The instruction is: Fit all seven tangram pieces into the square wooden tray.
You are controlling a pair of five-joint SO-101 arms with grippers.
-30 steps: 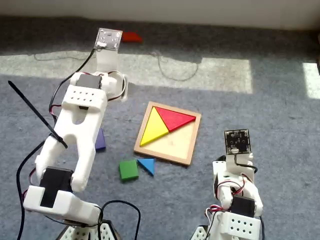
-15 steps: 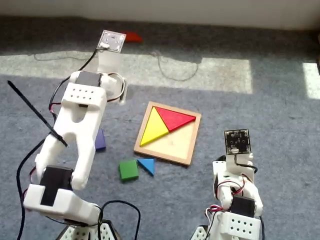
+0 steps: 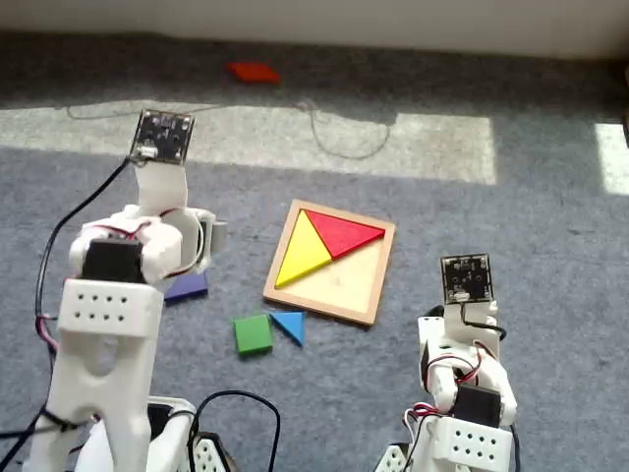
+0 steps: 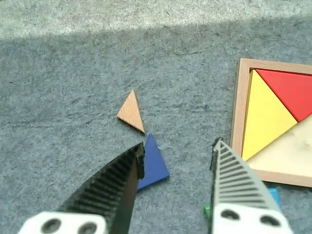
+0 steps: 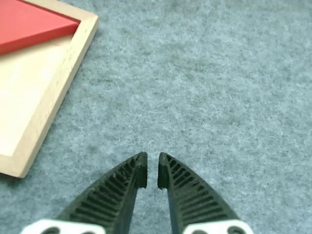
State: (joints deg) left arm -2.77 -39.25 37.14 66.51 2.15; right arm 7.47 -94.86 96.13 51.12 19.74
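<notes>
The square wooden tray point(image 3: 378, 275) holds a yellow triangle point(image 3: 300, 252) and a red triangle point(image 3: 344, 234); its other half is bare. Near its front lie a green square point(image 3: 253, 333) and a small blue triangle point(image 3: 289, 324). A dark blue piece point(image 3: 187, 286) peeks out beside the left arm point(image 3: 123, 270). My left gripper point(image 4: 178, 151) hangs open over the carpet, with the dark blue piece point(image 4: 152, 163) by one fingertip and a wood-coloured triangle point(image 4: 131, 112) just beyond. The tray point(image 4: 240, 97) is off to one side. My right gripper point(image 5: 152, 171) is shut over bare carpet beside the tray's corner point(image 5: 53, 92).
A red piece point(image 3: 253, 71) lies far back on the carpet near the wall. A thin cable point(image 3: 339, 138) snakes across the sunlit strip behind the tray. The right arm point(image 3: 462, 379) stands at the near right. Open carpet spreads to the right of the tray.
The left arm has drawn back from the far red piece toward the near side and now hangs over the dark blue piece. The right arm has not moved.
</notes>
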